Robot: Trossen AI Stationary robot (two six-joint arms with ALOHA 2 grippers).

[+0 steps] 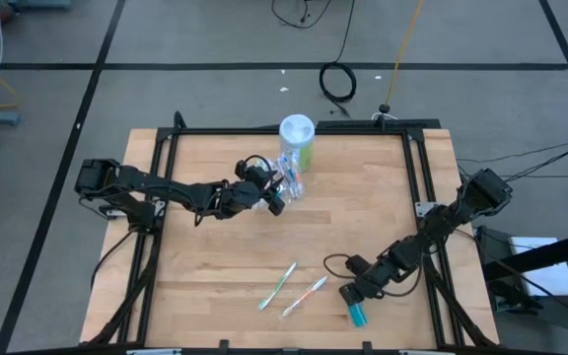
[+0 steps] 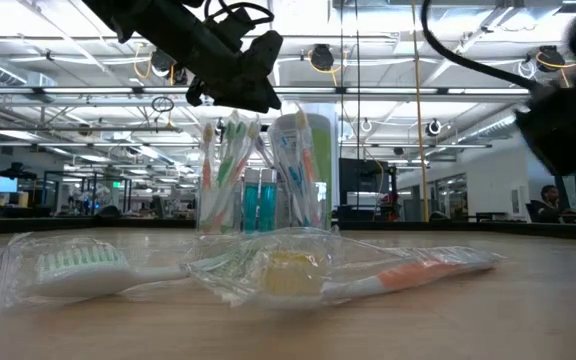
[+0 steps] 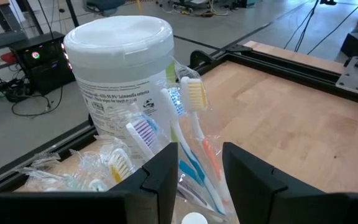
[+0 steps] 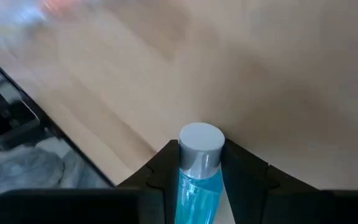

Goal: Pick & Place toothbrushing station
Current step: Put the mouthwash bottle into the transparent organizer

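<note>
A small clear cup (image 1: 290,183) holding several pastel toothbrushes (image 3: 188,118) and blue tubes (image 2: 258,205) stands on the table in front of a white-lidded canister (image 1: 297,136). My left gripper (image 1: 281,193) hovers open just above the cup, and its fingers (image 3: 166,177) stand on either side of the brushes' heads. Two wrapped toothbrushes (image 1: 277,285) (image 1: 306,295) lie flat near the front edge. My right gripper (image 1: 351,295) is shut on a blue tube (image 1: 358,316) at the near right. My right gripper pinches the blue tube's body just behind its pale cap (image 4: 200,144) between its two fingers (image 4: 244,174). The tube lies across the fingers, with its blue body sticking out toward the front edge. Whether the tube is clear of the table, I cannot tell.
A black frame (image 1: 294,128) runs around the wooden table top. The two wrapped brushes lie just left of my right gripper. Bare wood (image 1: 363,207) spreads between the cup and the right arm. Cables (image 1: 338,81) lie on the floor beyond the far edge.
</note>
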